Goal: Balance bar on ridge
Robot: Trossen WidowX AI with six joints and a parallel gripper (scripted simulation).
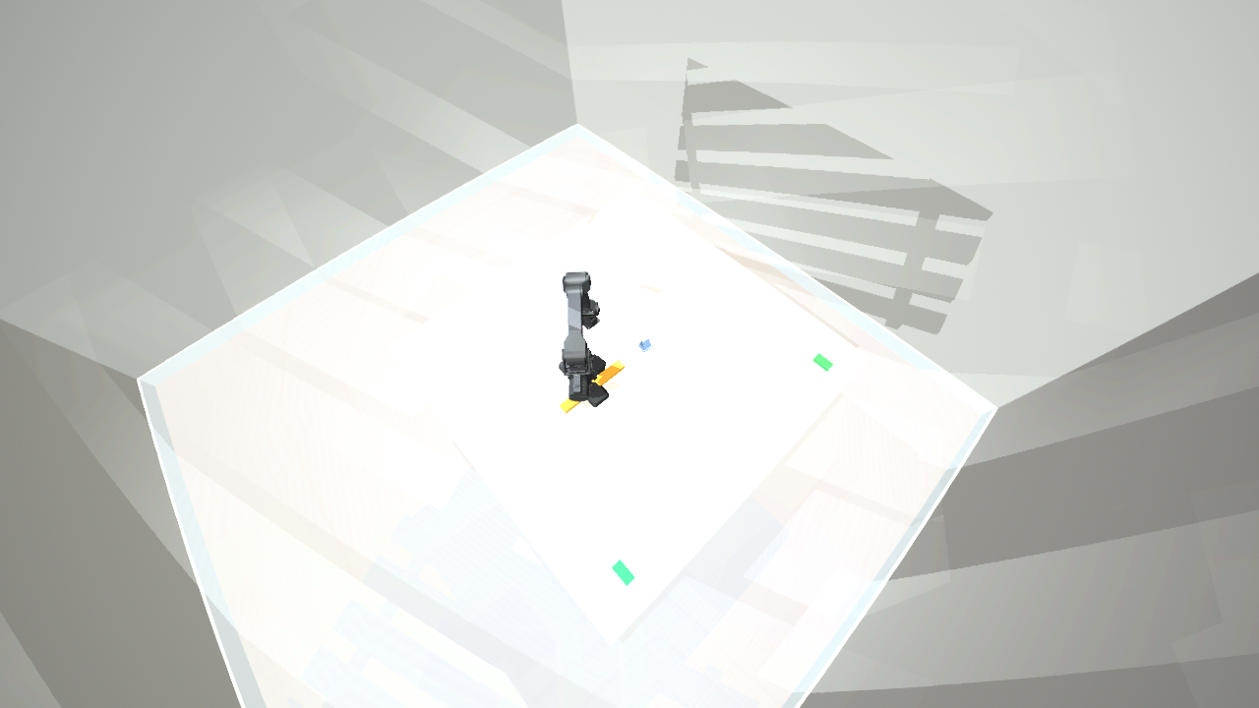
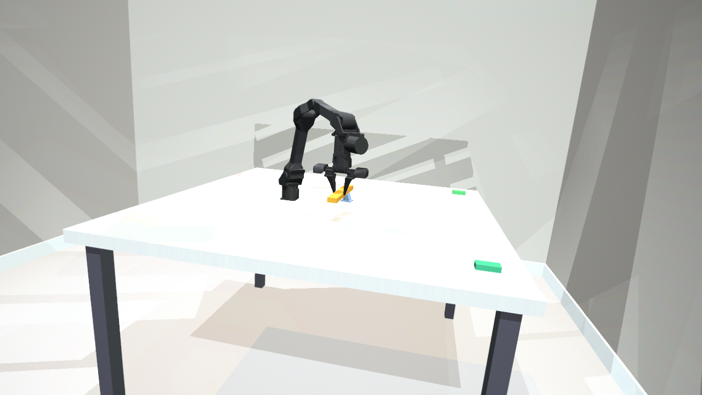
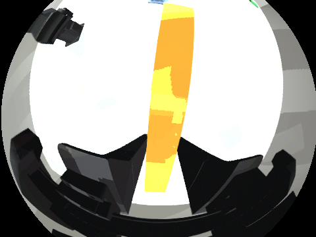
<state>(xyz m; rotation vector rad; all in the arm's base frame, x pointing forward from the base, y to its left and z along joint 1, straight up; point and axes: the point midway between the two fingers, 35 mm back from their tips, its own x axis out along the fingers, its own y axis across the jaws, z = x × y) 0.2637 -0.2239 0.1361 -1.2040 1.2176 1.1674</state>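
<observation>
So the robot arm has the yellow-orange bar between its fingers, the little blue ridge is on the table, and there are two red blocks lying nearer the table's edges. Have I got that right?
Almost: the two blocks are green, not red, as the exterior view shows. The rest is as you said.

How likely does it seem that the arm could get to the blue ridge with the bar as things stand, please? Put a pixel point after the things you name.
Probably yes: the gripper (image 1: 591, 383) (image 2: 339, 192) (image 3: 162, 136) grips the orange bar (image 1: 609, 374) (image 2: 333, 198) (image 3: 174, 49) near the ridge (image 1: 645, 345) (image 2: 347, 197) (image 3: 157, 1), and I see nothing standing between them.
</observation>
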